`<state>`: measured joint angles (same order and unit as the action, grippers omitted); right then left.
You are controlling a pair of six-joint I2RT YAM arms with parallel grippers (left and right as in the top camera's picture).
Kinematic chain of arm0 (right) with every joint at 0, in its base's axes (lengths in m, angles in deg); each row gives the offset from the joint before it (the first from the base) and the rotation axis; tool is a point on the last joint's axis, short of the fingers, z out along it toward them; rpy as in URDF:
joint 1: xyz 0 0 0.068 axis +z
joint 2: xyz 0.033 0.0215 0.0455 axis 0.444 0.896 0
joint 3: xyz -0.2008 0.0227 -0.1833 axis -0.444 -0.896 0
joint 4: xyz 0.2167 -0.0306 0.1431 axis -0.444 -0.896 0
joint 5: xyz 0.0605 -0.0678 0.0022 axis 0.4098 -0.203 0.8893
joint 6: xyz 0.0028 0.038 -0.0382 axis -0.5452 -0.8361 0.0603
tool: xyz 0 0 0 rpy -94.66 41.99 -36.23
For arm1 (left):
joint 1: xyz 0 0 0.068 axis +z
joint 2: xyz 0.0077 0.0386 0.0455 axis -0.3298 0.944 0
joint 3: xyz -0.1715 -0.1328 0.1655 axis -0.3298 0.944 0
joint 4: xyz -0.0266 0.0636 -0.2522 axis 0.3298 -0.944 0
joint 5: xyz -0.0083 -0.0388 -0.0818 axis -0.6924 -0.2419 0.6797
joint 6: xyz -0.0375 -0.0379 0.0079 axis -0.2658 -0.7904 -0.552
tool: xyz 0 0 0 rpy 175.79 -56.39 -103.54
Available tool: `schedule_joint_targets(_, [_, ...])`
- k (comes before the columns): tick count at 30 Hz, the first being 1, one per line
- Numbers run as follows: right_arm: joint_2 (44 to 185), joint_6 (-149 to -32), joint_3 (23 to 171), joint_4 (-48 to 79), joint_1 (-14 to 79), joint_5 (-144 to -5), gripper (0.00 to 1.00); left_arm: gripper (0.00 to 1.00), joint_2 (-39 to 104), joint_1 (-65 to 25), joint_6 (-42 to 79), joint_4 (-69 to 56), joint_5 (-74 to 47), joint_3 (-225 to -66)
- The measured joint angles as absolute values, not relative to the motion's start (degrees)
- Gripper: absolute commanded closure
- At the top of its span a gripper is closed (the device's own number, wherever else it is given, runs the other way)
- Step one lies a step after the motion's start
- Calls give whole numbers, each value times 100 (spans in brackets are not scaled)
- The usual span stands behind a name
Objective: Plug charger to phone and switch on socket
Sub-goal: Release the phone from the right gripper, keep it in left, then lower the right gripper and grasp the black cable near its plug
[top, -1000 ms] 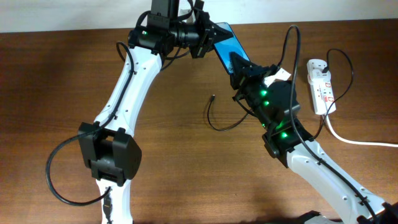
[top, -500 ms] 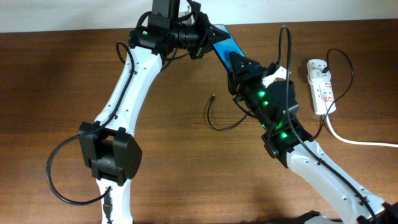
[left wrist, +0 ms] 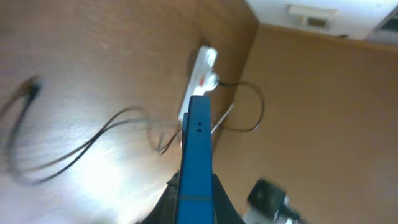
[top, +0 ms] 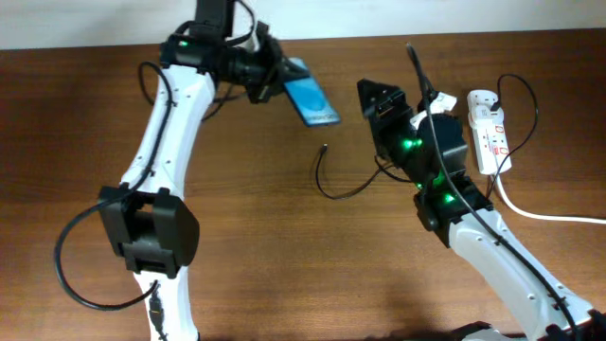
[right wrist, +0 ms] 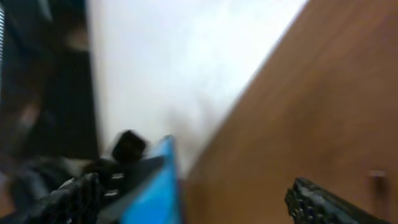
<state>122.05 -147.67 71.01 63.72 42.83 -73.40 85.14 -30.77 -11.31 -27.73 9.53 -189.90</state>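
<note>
I am seeing a clear gap between the phone [top: 312,97], which the left hand [top: 268,76] is holding above the surface [top: 275,256], and the right hand [top: 377,99], whose fingers are standing wide apart. Below that gap the charger [top: 330,195] is looping across the middle of the surface, its tip lying free near the phone. The socket [top: 490,133] is sitting just beside the right arm [top: 492,246], and its white lead [top: 544,215] is trailing to the right edge, crowding that side. Bare wood is lying open between the two arms at the near centre.
</note>
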Motion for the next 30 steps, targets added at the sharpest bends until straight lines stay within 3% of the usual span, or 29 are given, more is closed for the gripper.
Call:
schedule_joint_targets(7, [12211, -13622, 7095, 4871, 4130, -6892, 3, 100, 8514, -2552, 309, -3833, 1218, -18970])
schedule_joint_targets(14, [12690, -12966, 7097, 4838, 4377, -6807, 11, 100, 8514, -2535, 1265, -3901, 1786, -18253])
schedule_joint_targets(30, [14076, -12794, 7097, 5330, 4473, -6549, 23, 100, 8514, -1986, 1940, -4154, 2280, -17744])
